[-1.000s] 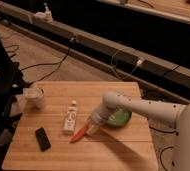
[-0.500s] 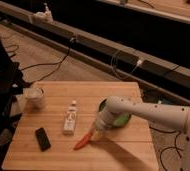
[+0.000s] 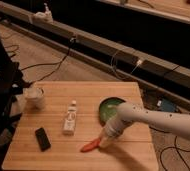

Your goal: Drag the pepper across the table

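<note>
Gripper (image 3: 106,140) sits low over the table (image 3: 128,152), right of centre near the front edge, holding the pepper's (image 3: 90,146) right end. Pepper is held in the gripper, right of the white bottle (image 3: 70,118). Green plate (image 3: 106,106) behind the arm. Black phone (image 3: 42,138) front left.

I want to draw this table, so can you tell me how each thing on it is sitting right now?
Pepper: near the front edge, its right end held in the gripper.
Gripper: down at the table, holding the pepper's right end.
Bottle: lying on its side, cap pointing away.
Phone: lying flat, screen dark.
Cup: standing upright at the left.
Green plate: flat on the table, partly hidden by the arm.
</note>
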